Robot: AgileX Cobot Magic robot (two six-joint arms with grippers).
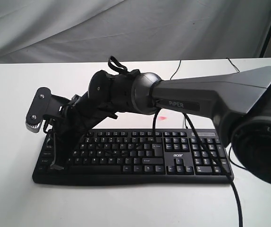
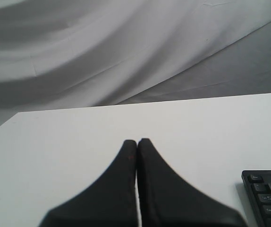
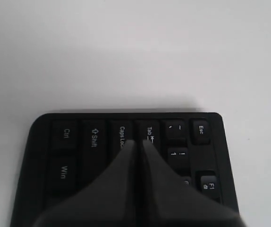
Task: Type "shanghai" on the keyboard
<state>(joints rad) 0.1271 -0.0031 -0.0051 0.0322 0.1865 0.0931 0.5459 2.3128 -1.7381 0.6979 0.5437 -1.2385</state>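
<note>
The wide black keyboard (image 1: 140,156) with white legends and an acer logo lies on the white table (image 1: 126,203). My right arm (image 1: 187,101) reaches across the middle to the keyboard's left end. Its gripper (image 1: 56,163) points down at the leftmost keys. In the right wrist view that gripper (image 3: 139,142) is shut and empty, with its tips over the line between the Caps Lock and Tab keys of the keyboard (image 3: 79,142). My left gripper (image 2: 137,142) is shut over bare table. A corner of the keyboard (image 2: 267,198) shows beside it. The left arm does not show in the exterior view.
A creased white cloth backdrop (image 1: 126,28) hangs behind the table. The keyboard's thin cable (image 1: 175,72) runs toward the far edge. Black arm cables (image 1: 235,189) droop over the number pad side. A dark stand leg (image 1: 270,28) rises at the back right.
</note>
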